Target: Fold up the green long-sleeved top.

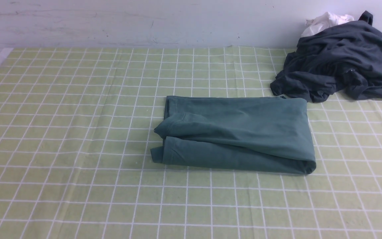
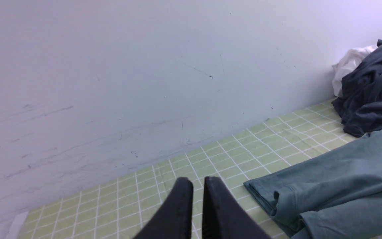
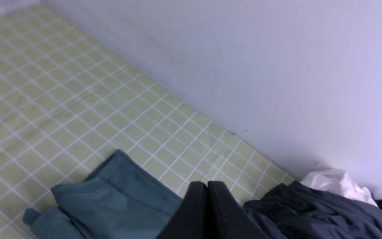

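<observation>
Two pincers, left pincer [image 2: 197, 186] and right pincer [image 3: 207, 187], have jaws together, gripping nothing. The green long-sleeved top [image 1: 237, 134] lies folded mid-desk on the checked cloth [image 1: 78, 132], near the charcoal-grey garment [image 1: 340, 59].

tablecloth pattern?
Pale green tablecloth with a thin white grid of squares; clearest in the front view.

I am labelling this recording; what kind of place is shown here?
Probably a laundry-folding test bench: a table with a green checked cloth against a plain wall, a folded green top, and a heap of dark and white garments.
</observation>
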Tool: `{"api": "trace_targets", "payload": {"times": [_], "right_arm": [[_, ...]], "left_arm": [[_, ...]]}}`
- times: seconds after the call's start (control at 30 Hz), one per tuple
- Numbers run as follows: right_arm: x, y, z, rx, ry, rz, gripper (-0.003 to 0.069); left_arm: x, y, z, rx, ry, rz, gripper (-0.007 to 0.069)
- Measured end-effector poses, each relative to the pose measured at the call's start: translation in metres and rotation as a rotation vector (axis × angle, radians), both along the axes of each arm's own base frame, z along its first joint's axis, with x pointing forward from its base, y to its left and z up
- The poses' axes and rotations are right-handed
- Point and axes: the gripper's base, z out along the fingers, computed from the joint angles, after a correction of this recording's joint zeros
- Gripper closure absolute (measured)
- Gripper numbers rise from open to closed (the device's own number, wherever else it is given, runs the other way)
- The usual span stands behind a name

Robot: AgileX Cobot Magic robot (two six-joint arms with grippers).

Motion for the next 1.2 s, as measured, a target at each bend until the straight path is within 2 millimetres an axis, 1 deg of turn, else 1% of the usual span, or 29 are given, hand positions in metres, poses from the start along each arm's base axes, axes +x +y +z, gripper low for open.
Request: {"api": "trace_targets", "payload": {"times": [0.03, 0.07, 0.1, 0.13, 0.17, 0.2, 0.23, 0.27, 0.3, 0.33, 0.4, 0.43, 0.47, 0.5, 0.53, 0.57, 0.63, 0.67, 0.73, 0.83, 0.9, 1.1, 1.2], "right_arm": [[-0.028, -0.02, -0.004, 0.076, -0.037, -0.007, 0.0675], [-0.039, -0.026, -0.008, 0.103, -0.054, -0.004, 0.0675], [-0.062, -0.042, -0.016, 0.179, -0.113, 0.003, 0.0675], [-0.065, -0.044, -0.018, 0.188, -0.12, 0.004, 0.0675], [-0.08, -0.053, -0.045, 0.229, -0.152, 0.013, 0.0675], [-0.09, -0.059, -0.063, 0.256, -0.188, 0.02, 0.0675], [-0.096, -0.064, -0.079, 0.264, -0.22, 0.025, 0.0675], [-0.102, -0.068, -0.105, 0.27, -0.256, 0.037, 0.0675], [-0.109, -0.071, -0.126, 0.287, -0.293, 0.054, 0.0675], [-0.11, -0.071, -0.152, 0.267, -0.286, 0.06, 0.0675], [-0.115, -0.073, -0.173, 0.292, -0.293, 0.072, 0.0675], [-0.12, -0.076, -0.211, 0.315, -0.268, 0.079, 0.0675], [-0.121, -0.076, -0.215, 0.331, -0.259, 0.076, 0.0675], [-0.126, -0.079, -0.246, 0.368, -0.229, 0.071, 0.0675], [-0.128, -0.081, -0.258, 0.395, -0.212, 0.064, 0.0675], [-0.131, -0.083, -0.274, 0.405, -0.207, 0.064, 0.0675], [-0.135, -0.084, -0.294, 0.434, -0.206, 0.068, 0.0675], [-0.135, -0.084, -0.295, 0.431, -0.21, 0.07, 0.0675], [-0.139, -0.084, -0.31, 0.447, -0.234, 0.099, 0.0675], [-0.14, -0.082, -0.317, 0.448, -0.246, 0.134, 0.0675], [-0.14, -0.081, -0.321, 0.441, -0.242, 0.141, 0.0675], [-0.139, -0.081, -0.323, 0.409, -0.247, 0.132, 0.0675], [-0.138, -0.08, -0.33, 0.396, -0.235, 0.138, 0.0675]], "left_arm": [[0.001, 0.0, -0.006, 0.005, 0.018, 0.0, 0.0587], [0.001, 0.0, -0.008, 0.007, 0.026, -0.001, 0.0587], [0.002, -0.001, -0.012, 0.01, 0.041, -0.003, 0.0587], [0.002, -0.001, -0.013, 0.011, 0.044, -0.003, 0.0587], [0.002, -0.001, -0.015, 0.015, 0.06, -0.007, 0.0587], [0.002, -0.001, -0.016, 0.017, 0.066, -0.009, 0.0587], [0.002, -0.001, -0.016, 0.018, 0.072, -0.011, 0.0587], [0.002, -0.002, -0.017, 0.019, 0.076, -0.012, 0.0587], [0.002, -0.002, -0.017, 0.019, 0.076, -0.012, 0.0587], [0.002, -0.002, -0.017, 0.019, 0.076, -0.012, 0.0587], [0.002, -0.002, -0.017, 0.019, 0.076, -0.012, 0.0587], [0.002, -0.002, -0.017, 0.019, 0.076, -0.012, 0.0587], [0.002, -0.002, -0.017, 0.019, 0.076, -0.012, 0.0587], [0.002, -0.002, -0.017, 0.019, 0.076, -0.012, 0.0587], [0.002, -0.002, -0.017, 0.019, 0.076, -0.012, 0.0587], [0.002, -0.002, -0.017, 0.019, 0.076, -0.012, 0.0587], [0.002, -0.002, -0.017, 0.019, 0.076, -0.012, 0.0587], [0.002, -0.002, -0.017, 0.019, 0.076, -0.012, 0.0587], [0.002, -0.002, -0.017, 0.019, 0.076, -0.012, 0.0587], [0.002, -0.002, -0.017, 0.019, 0.076, -0.012, 0.0587], [0.002, -0.002, -0.017, 0.019, 0.076, -0.012, 0.0587], [0.002, -0.002, -0.017, 0.019, 0.076, -0.012, 0.0587], [0.002, -0.002, -0.017, 0.019, 0.077, -0.012, 0.0587]]}}
